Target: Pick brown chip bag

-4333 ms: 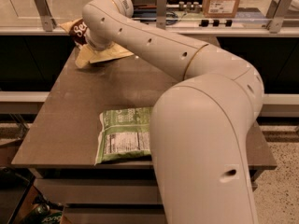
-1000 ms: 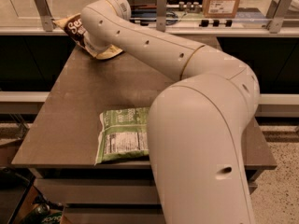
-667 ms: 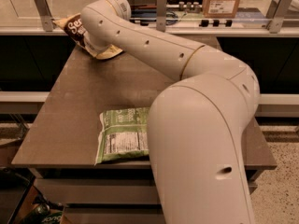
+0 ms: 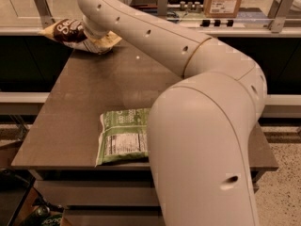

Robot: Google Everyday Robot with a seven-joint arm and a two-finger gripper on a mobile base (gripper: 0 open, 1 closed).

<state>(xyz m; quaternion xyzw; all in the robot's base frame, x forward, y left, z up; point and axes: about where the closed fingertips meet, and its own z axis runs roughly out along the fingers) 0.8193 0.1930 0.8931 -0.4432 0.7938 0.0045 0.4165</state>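
The crinkled dark brown chip bag with white script lettering and pale yellow-tan edges (image 4: 70, 32) is at the far corner of the grey-brown tabletop (image 4: 108, 88), at about 11 o'clock. Its brown end points to 9 o'clock and stands out past the tabletop's edge, while the pale end seems to touch the surface.

The gripper (image 4: 90, 36) is at the bag, on its 3 o'clock side, behind the wrist of the large white robot arm (image 4: 188, 55). The jaws are clamped on the bag.

The flat green bag with a white nutrition label (image 4: 123, 135) lies near the front edge at 6 o'clock, well apart.

I judge the step in hand to be the grasp or the beginning of the lift. The next move calls for a firm hold and a slow, straight rise, so that the crinkled foil does not slip out.
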